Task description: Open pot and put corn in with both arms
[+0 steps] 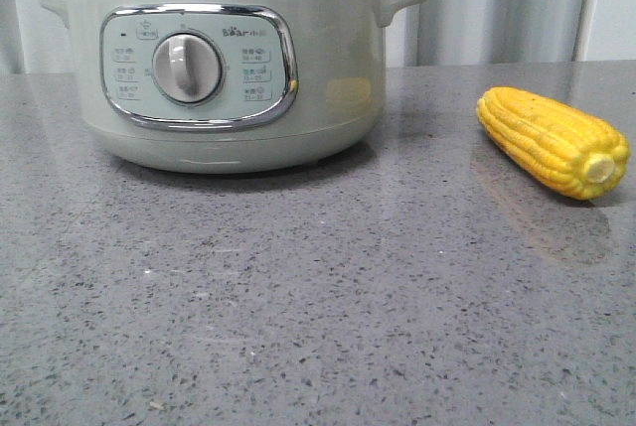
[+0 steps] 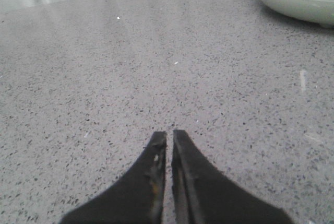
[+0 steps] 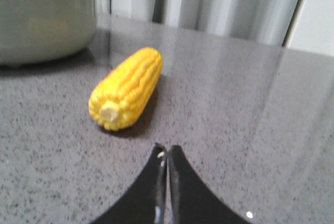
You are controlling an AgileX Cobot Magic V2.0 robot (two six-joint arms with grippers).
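Pot (image 1: 328, 69) pale green, chrome-framed panel (image 1: 199, 67), grey dial (image 1: 187, 68), steel rim. Corn (image 1: 552, 140) bright yellow, kernel rows, pale stub. Table (image 1: 298, 307) grey, dark-speckled. My left gripper (image 2: 169, 136) and right gripper (image 3: 166, 150) black.

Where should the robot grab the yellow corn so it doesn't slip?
Probably around the corn's thick middle, coming down from above, fingers closing across its width. It lies flat on the table with bare space on both long sides, and its rounded sides taper toward the far tip. The right gripper, now shut, is nearest.
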